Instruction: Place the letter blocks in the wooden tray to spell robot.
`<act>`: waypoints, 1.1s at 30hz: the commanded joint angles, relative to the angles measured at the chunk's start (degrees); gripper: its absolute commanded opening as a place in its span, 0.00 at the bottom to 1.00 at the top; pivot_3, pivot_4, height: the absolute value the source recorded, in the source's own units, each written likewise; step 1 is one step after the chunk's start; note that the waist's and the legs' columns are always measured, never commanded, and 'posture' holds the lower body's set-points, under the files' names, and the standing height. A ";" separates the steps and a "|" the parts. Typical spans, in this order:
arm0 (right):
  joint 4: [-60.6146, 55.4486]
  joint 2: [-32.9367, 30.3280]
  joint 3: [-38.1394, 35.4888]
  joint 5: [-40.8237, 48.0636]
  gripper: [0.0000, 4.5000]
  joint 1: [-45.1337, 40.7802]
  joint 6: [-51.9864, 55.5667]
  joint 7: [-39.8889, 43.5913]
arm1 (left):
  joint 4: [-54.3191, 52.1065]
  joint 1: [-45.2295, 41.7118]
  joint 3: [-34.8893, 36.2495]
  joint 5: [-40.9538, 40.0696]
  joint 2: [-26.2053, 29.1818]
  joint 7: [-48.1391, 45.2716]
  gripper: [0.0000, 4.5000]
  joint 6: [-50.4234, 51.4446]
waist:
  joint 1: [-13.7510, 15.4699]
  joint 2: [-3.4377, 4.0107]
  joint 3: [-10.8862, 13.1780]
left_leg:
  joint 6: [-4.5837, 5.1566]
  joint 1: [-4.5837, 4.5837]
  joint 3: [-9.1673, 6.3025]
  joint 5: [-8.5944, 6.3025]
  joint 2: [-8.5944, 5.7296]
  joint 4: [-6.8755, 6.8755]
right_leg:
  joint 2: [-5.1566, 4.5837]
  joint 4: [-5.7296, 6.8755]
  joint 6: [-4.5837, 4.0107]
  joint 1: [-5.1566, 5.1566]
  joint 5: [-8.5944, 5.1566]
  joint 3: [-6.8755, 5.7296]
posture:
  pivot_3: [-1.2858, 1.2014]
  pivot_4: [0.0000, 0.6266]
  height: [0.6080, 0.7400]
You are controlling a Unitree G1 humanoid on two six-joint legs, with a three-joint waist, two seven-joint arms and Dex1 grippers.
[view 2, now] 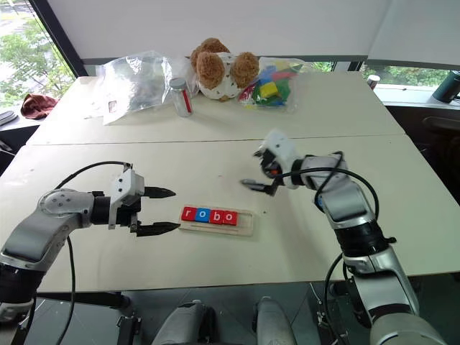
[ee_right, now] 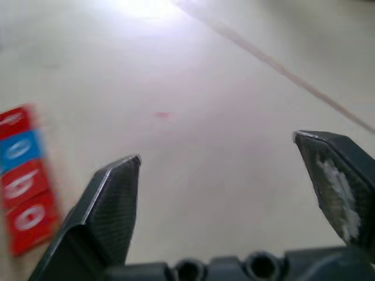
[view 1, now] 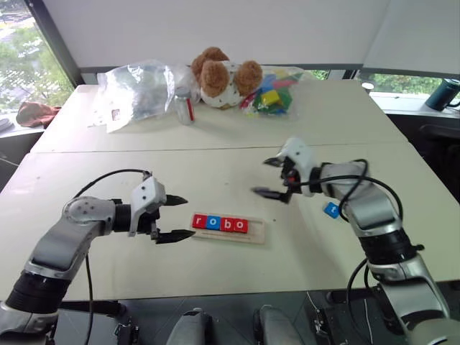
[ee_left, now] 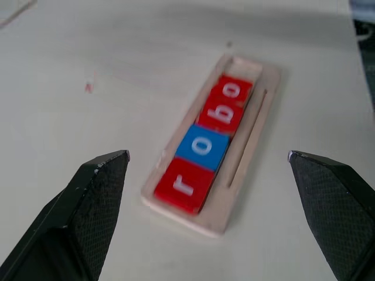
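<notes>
Four small square letter tiles (view 1: 220, 224) spell "robo" in the pale wooden tray (view 1: 256, 231) on the white table (view 1: 215, 165). Both claws, left (view 1: 172, 218) and right (view 1: 272, 177), gape empty. The blue tile (view 1: 331, 210) beside the right arm should fill the free end slot, squarely.

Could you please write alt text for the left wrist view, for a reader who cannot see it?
A pale wooden tray on a light table holds four letter blocks in a row, red, blue, red, red, spelling "robo", with one empty slot at its far end. The left end effector hangs open before it, holding nothing.
</notes>
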 commanded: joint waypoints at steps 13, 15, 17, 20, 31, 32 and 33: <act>-39.26 26.83 -8.36 -14.55 1.00 17.93 41.23 -38.72 | 0.93 -4.54 -5.87 1.72 -5.05 0.41 1.00 -0.73 | -0.34 0.09 -0.05 | -0.14 0.18 0.10 0.11 -0.02 -0.01 | 0.17 0.31 -0.01 -0.02 0.00 0.13 | 0.52 0.24 1.00; -36.82 28.91 -11.62 -13.53 1.00 16.44 42.97 -38.68 | 2.06 -5.20 -6.74 2.62 -5.28 -0.05 1.00 -1.83 | -0.21 0.09 -0.05 | -0.13 0.22 0.08 0.10 -0.03 -0.01 | 0.22 0.30 -0.02 0.04 0.00 0.07 | 0.52 0.24 1.00; -34.87 29.93 -13.51 -13.38 1.00 15.24 43.17 -39.43 | 2.61 -5.66 -6.90 2.82 -5.30 -0.21 1.00 -2.17 | -0.26 0.09 -0.05 | -0.12 0.23 0.08 0.10 -0.03 -0.02 | 0.25 0.29 -0.02 0.04 0.00 0.05 | 0.52 0.24 1.00; -31.50 31.80 -15.34 -12.86 1.00 13.72 42.37 -40.67 | 2.14 -5.87 -6.08 2.49 -4.69 -0.55 1.00 -1.83 | -0.34 0.09 -0.05 | -0.12 0.22 0.08 0.10 -0.02 -0.02 | 0.26 0.29 -0.01 0.03 0.00 0.02 | 0.52 0.24 1.00; -15.09 32.34 -19.85 -9.77 0.68 9.96 29.57 -44.75 | -0.88 -4.31 -3.36 1.59 -1.77 0.43 1.00 -0.65 | -0.59 0.07 -0.06 | -0.12 0.25 0.08 0.10 0.00 -0.04 | 0.22 0.29 -0.01 0.06 0.00 0.04 | 0.52 0.24 1.00; -15.16 32.06 -19.71 -9.64 0.57 10.18 29.44 -44.81 | -1.19 -3.91 -3.21 1.55 -1.70 0.66 1.00 -0.57 | -0.59 0.07 -0.06 | -0.12 0.25 0.08 0.10 0.00 -0.04 | 0.22 0.28 -0.01 0.06 0.00 0.05 | 0.52 0.24 1.00; -15.34 32.08 -19.74 -9.57 0.46 10.37 29.78 -45.09 | -1.41 -3.56 -3.04 1.53 -1.65 0.78 1.00 -0.55 | -0.58 0.07 -0.06 | -0.12 0.25 0.08 0.10 0.00 -0.04 | 0.22 0.28 -0.01 0.06 0.00 0.05 | 0.52 0.24 1.00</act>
